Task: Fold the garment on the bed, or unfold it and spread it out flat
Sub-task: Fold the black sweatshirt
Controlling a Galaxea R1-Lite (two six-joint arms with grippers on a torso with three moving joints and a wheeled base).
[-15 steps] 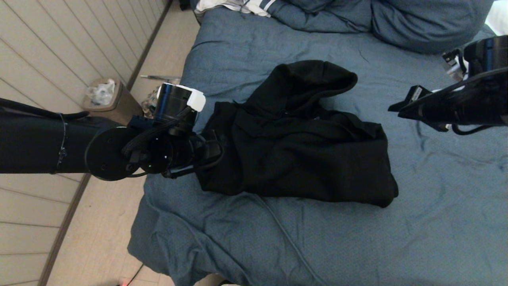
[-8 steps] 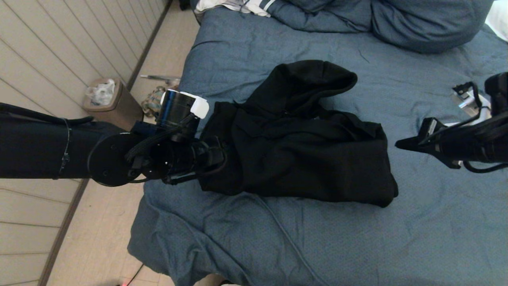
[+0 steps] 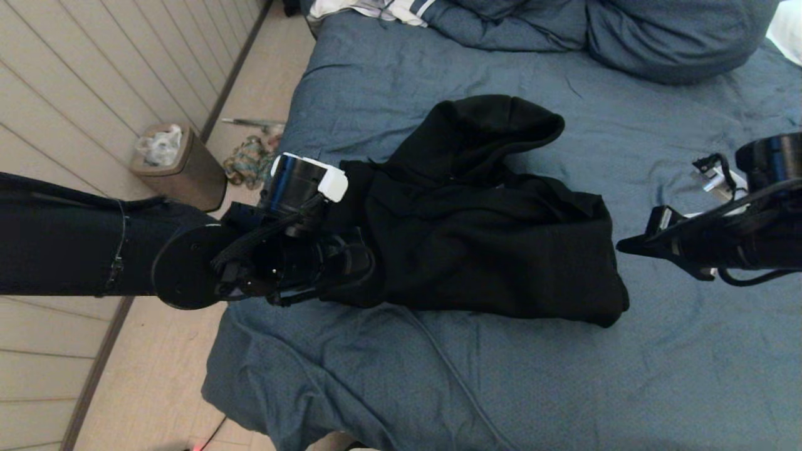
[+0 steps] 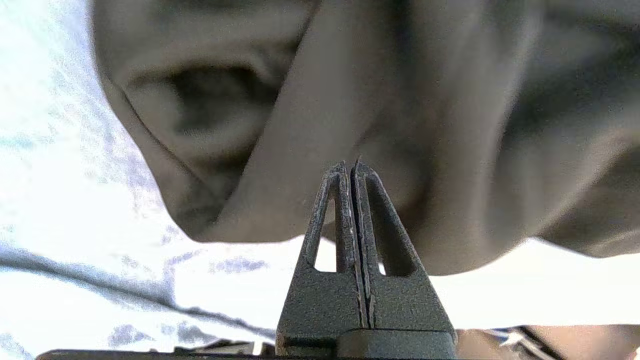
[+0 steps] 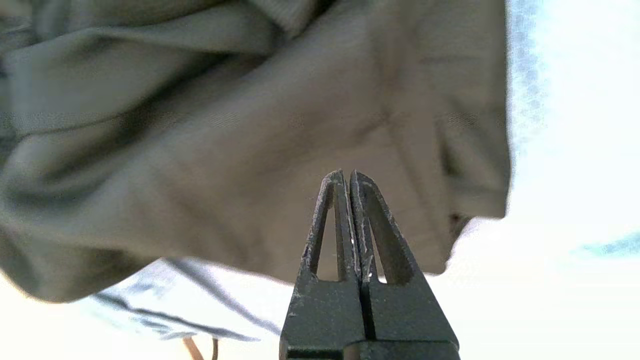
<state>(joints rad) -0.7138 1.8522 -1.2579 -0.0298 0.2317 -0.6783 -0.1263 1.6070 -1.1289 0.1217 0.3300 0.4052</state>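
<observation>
So the left end effector (image 4: pixel 351 167) is basically buried behind its own wrist in the head view, but the left wrist view shows its fingers pressed flat together with nothing pinched, tips right at the garment's (image 3: pixel 476 244) left edge. Can't tell if they actually touch the fabric. The arm comes in level from off the bed's (image 3: pixel 376 376) left side, over the floor.

The right end effector (image 3: pixel 623 246) is also closed up tight on nothing, pointing at the garment's right edge from just beside it; its arm is cut off at the picture's border.

The garment sits folded into a rough rectangle about mid-bed, closer to the left edge, hood flopped toward the headboard end. Sleeves and zipper are lost in the folds. Lots of bare duvet toward the foot and on the right side.

Farther back: blue pillows (image 3: pixel 677 37), a white striped cloth (image 3: pixel 376 9) half cut off at the far left corner, and a bin (image 3: pixel 178 166) down on the floor.
</observation>
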